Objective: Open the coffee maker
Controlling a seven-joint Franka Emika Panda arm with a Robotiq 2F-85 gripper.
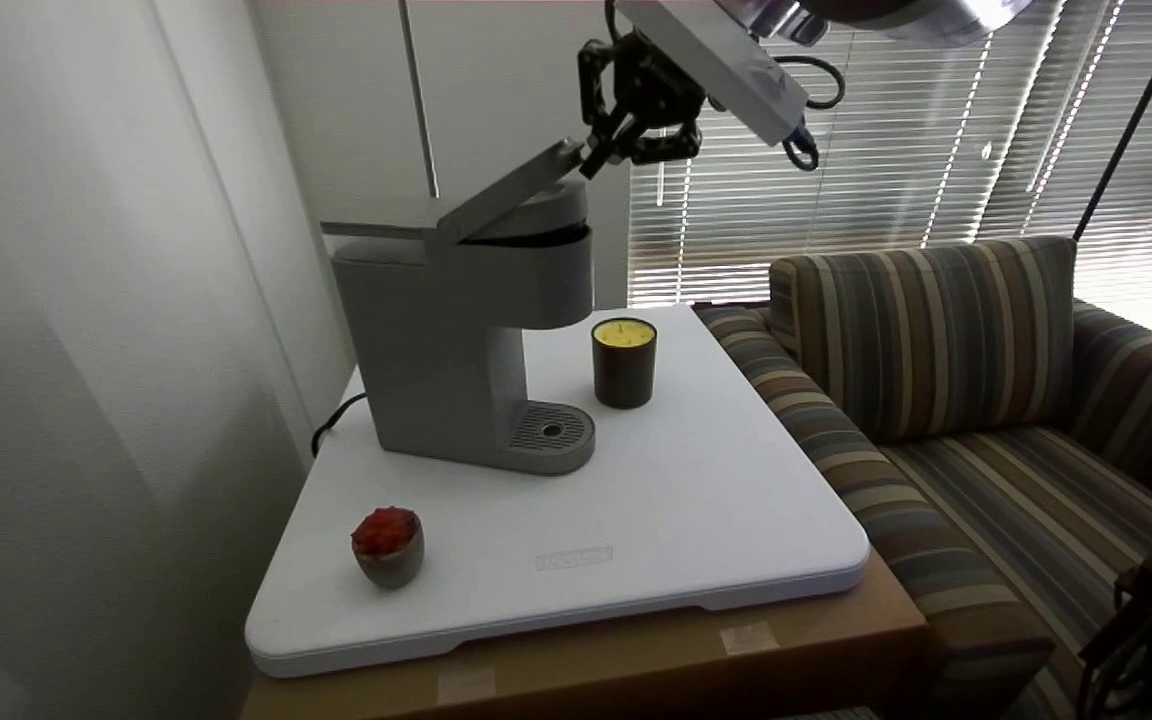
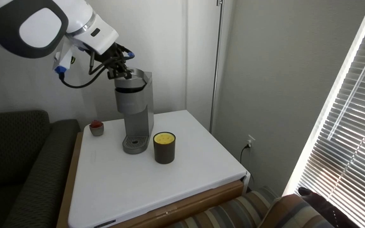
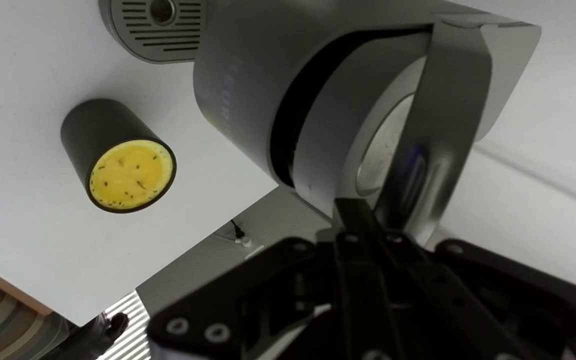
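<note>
A grey coffee maker (image 1: 426, 350) stands upright on a white tabletop (image 1: 696, 500), just below a black robot gripper (image 1: 593, 167) whose fingers are pressed together, with nothing to be seen between them; the lid (image 1: 511, 190) tilts upward at the front of the coffee maker, its free end just beside the fingertips (image 3: 355, 215); whether they touch cannot be told; beneath the lid sits a round top section (image 1: 548, 212), its pale disc (image 3: 385, 145) showing in the wrist view, with a dark gap running under it along the front of the coffee maker; the white robot arm (image 2: 41, 28) reaches in from above, higher than the coffee maker in both exterior views; a dark cup (image 1: 624, 375), yellow at the top, stands near the coffee maker's round drip base (image 1: 551, 440), apart from it; on the opposite side of the coffee maker, farther away than the cup, sits a small grey pot (image 1: 393, 562) with a red top; a black cord (image 1: 336, 412) trails from behind the coffee maker toward the tabletop's edge; a brown stand (image 1: 616, 650) shows under the tabletop, lower than the coffee maker; beyond it, well apart from the coffee maker, stands a striped armchair (image 1: 926, 340), with window blinds (image 1: 766, 210) behind.
</note>
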